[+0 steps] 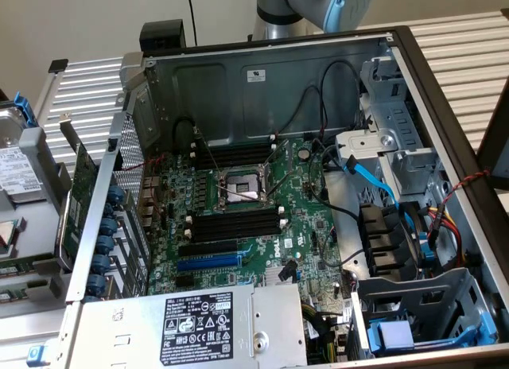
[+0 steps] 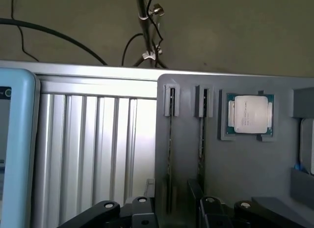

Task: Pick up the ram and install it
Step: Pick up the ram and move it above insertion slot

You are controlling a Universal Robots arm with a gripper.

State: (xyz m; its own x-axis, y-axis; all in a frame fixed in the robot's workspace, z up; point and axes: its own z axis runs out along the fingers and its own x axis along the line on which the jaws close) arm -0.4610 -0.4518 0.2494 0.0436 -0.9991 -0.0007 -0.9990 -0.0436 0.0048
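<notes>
While the jaws stand only partly open, with nothing in them, the ram (image 2: 170, 139) sits on edge in a narrow slot of the grey tray (image 2: 245, 179), which lies on the ribbed metal counter (image 2: 93, 139). Take the processor chip (image 2: 250, 115) in its tray pocket as the marker. A second stick (image 2: 201, 134) stands in the slot just beside the chip. The ram stands one slot further from the chip, on the side toward the bare counter. It lines up with the gap between the jaws' black links, but I cannot tell how near they are to it.

In the exterior view the computer case (image 1: 262, 75) lies open. Its black memory slots (image 1: 238, 222) with white end clips look empty, so nothing seems to be installed yet.

The ram should handle as a light, thin, stiff board. It will hardly weigh on the jaws, but it is likely to crack or lose a chip if bent or squeezed hard. Its flat faces are smooth, so a weak pinch could let it slide. Because it stands in the slot, only its upper edge is free. The sensible hold is across the two flat faces near the middle of that edge. That hold should stay clear of the contact edge down in the slot and keep the board square to the jaws so it lifts straight out.
</notes>
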